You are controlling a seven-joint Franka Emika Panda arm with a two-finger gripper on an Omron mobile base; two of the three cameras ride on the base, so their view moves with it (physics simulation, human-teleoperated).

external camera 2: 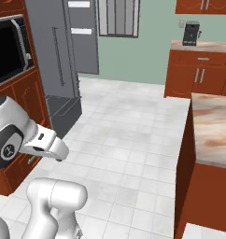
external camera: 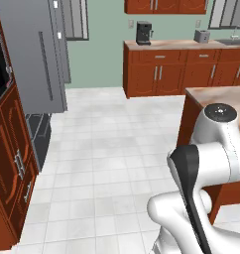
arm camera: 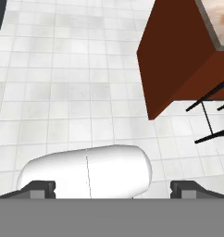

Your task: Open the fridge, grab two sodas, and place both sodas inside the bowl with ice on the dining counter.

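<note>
The grey fridge stands at the far left, with a thin bar handle on its near door. Its far door is swung out and shows white bins on the inner face. A dark lower drawer sits below. The dining counter with its marbled top is on the right; its red-brown end is ahead in the hand view. My gripper is open, its fingertips wide apart over the floor tiles with nothing between them. The sodas and the bowl with ice are out of view.
A microwave sits in the red-brown cabinet beside the fridge. The wall counter at the back carries a coffee maker and a toaster. Black stool legs stand by the dining counter. White tiled floor stretches between fridge and island.
</note>
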